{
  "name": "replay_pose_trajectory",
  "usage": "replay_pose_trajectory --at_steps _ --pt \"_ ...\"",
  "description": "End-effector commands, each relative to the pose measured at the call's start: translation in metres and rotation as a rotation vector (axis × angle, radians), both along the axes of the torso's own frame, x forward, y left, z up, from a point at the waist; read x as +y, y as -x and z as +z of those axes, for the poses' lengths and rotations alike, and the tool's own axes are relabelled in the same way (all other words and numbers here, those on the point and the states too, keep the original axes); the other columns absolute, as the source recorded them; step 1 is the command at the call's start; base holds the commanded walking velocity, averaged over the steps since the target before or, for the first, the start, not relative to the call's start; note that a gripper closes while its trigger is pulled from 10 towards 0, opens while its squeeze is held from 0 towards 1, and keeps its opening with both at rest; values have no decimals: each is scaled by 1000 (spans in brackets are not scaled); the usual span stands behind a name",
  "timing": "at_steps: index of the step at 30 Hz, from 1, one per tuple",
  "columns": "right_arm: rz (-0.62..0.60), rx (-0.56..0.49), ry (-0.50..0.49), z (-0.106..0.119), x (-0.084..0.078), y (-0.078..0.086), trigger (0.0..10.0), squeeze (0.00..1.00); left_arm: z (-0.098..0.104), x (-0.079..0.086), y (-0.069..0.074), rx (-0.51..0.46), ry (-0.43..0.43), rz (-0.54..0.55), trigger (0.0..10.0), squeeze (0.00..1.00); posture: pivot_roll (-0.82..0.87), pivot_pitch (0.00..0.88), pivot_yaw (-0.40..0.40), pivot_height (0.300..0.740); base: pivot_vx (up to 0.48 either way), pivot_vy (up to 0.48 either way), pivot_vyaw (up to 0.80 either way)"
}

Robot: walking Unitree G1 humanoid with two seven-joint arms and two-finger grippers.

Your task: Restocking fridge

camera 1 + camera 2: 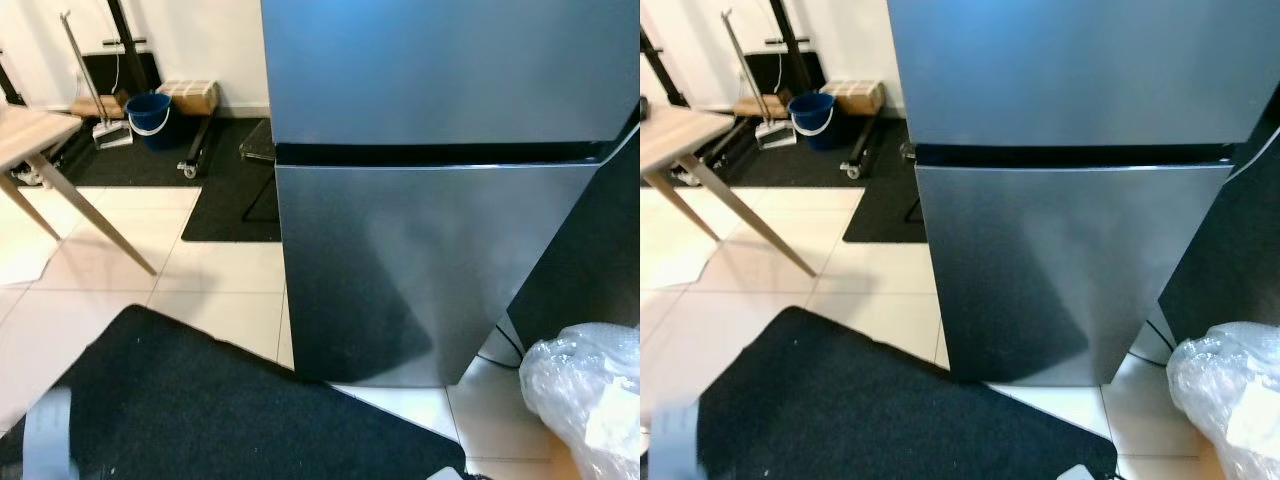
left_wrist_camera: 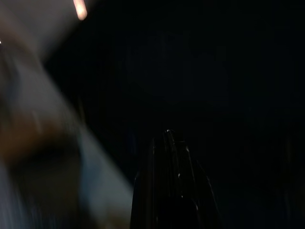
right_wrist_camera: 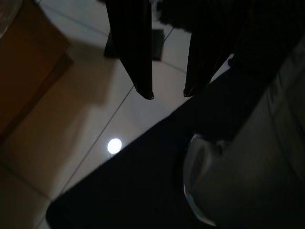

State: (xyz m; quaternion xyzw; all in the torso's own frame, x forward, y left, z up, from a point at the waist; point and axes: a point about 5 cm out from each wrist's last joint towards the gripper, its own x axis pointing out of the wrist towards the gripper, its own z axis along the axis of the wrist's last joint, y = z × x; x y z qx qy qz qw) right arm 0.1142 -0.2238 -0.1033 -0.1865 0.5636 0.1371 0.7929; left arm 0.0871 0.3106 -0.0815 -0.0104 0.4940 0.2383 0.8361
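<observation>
The big grey fridge (image 1: 440, 200) fills the middle and upper right of the head view. Both its doors are shut, so nothing can go in until one is pulled open. A black mat (image 1: 230, 410) lies on the white tile floor (image 1: 220, 290) at the lower left, right in front of the fridge. A wooden tabletop (image 1: 30, 135) on slanted legs stands at the left edge. A clear plastic bag (image 1: 585, 395) sits at the lower right, close to the fridge; maybe it holds food to put away. A blue bucket (image 1: 148, 115) waits at the upper left.

The right claw (image 3: 167, 93) hangs over the floor, fingers apart, holding nothing. The left claw (image 2: 169, 143) is in the dark; I cannot tell if it is open.
</observation>
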Motion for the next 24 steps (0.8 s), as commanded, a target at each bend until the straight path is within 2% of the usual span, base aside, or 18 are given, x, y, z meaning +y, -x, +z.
replay_pose_trajectory --at_steps 1,2,3,5,7,8,10,17,24 --pt "7 -12 4 -1 3 1 10000 0 -10 -18 9 43 68 -21 10000 0 -75 20 14 740 0 0 0" --pt "5 -18 13 -1 3 1 10000 0 -13 -26 8 16 98 -7 10000 0 -67 14 8 740 0 0 0" --pt "5 -18 13 -1 3 1 10000 0 -13 -26 8 16 98 -7 10000 0 -67 14 8 740 0 0 0" --pt "-7 -29 34 -1 1 0 10000 0 -17 -43 6 -33 148 38 10000 0 -47 6 -8 740 0 0 0" --pt "-7 -29 34 -1 1 0 10000 0 -17 -43 6 -33 148 38 10000 0 -47 6 -8 740 0 0 0" --pt "-28 -28 36 0 0 0 10000 0 -21 -54 5 -37 175 35 10000 0 -47 1 -13 740 0 0 0" --pt "-62 -19 14 0 -1 -1 10000 0 -23 -64 3 -26 192 -4 10000 0 -43 0 -18 740 0 0 0" --pt "-113 -48 -33 3 1 -11 10000 0 -21 -77 -17 -43 208 -127 10000 0 -47 2 -14 740 0 0 0" --pt "-111 -31 -40 0 7 -8 10000 0 -19 -87 -33 -64 228 -215 10000 0 -42 0 -22 740 0 0 0"
